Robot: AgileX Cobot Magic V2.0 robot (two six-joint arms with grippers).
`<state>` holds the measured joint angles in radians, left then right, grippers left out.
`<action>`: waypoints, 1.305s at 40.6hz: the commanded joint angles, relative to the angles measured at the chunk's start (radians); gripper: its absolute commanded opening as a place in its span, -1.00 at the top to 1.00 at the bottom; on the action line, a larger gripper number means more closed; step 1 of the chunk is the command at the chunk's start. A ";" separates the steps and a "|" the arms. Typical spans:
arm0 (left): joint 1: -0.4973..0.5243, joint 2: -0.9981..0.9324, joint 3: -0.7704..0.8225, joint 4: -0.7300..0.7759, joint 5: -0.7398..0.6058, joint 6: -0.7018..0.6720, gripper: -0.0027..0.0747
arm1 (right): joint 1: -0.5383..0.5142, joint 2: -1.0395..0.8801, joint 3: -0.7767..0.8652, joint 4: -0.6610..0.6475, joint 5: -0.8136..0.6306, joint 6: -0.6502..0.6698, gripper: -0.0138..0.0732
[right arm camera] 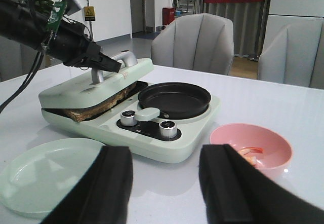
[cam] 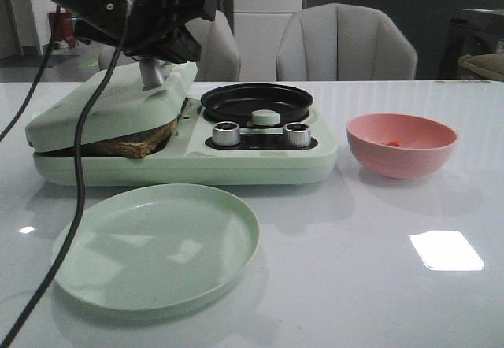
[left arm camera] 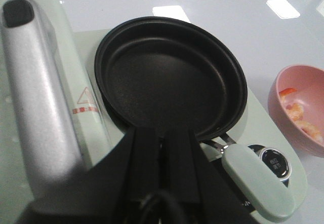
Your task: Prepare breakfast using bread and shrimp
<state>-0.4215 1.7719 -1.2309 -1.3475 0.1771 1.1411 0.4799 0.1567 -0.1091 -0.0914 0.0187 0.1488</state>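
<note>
The bread [cam: 130,145] lies inside the pale green breakfast maker [cam: 260,163], with its brown crust showing under the nearly closed lid [cam: 118,108]; it also shows in the right wrist view [right arm camera: 98,107]. The shrimp [left arm camera: 298,115] lies in the pink bowl [cam: 402,155] to the right of the maker. My left gripper [left arm camera: 163,130] is slightly open and empty, beside the lid's silver handle [left arm camera: 35,102] and above the edge of the black pan [left arm camera: 167,72]. My right gripper [right arm camera: 166,150] is open and empty, well above the table in front of the maker.
A pale green plate [cam: 157,246] lies in front of the maker. Two silver knobs [cam: 226,133] and the pan's green handle [left arm camera: 255,183] sit on the maker's front. Grey chairs [cam: 342,45] stand behind the table. A black cable [cam: 75,206] hangs at front left.
</note>
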 commanded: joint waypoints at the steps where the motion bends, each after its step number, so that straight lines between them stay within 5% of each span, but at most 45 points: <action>1: 0.004 -0.095 -0.030 0.057 -0.020 0.000 0.53 | 0.000 0.008 -0.029 -0.006 -0.079 -0.002 -0.30; 7: 0.004 -0.176 -0.030 0.182 -0.024 0.000 0.29 | 0.000 0.008 -0.029 -0.006 -0.079 -0.002 -0.30; 17: 0.007 -0.334 -0.030 0.349 -0.033 -0.042 0.27 | 0.000 0.008 -0.029 -0.006 -0.079 -0.002 -0.30; 25: 0.072 -0.480 -0.030 0.662 0.034 -0.312 0.27 | 0.000 0.008 -0.029 -0.006 -0.079 -0.002 -0.30; 38: 0.246 -0.693 -0.021 1.219 0.459 -0.744 0.27 | 0.000 0.008 -0.029 -0.006 -0.079 -0.002 -0.30; 53: 0.284 -1.027 0.336 1.067 0.351 -0.769 0.29 | 0.000 0.008 -0.029 -0.006 -0.079 -0.002 -0.30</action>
<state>-0.1394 0.8241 -0.9437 -0.2162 0.6481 0.3847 0.4799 0.1567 -0.1091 -0.0914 0.0187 0.1488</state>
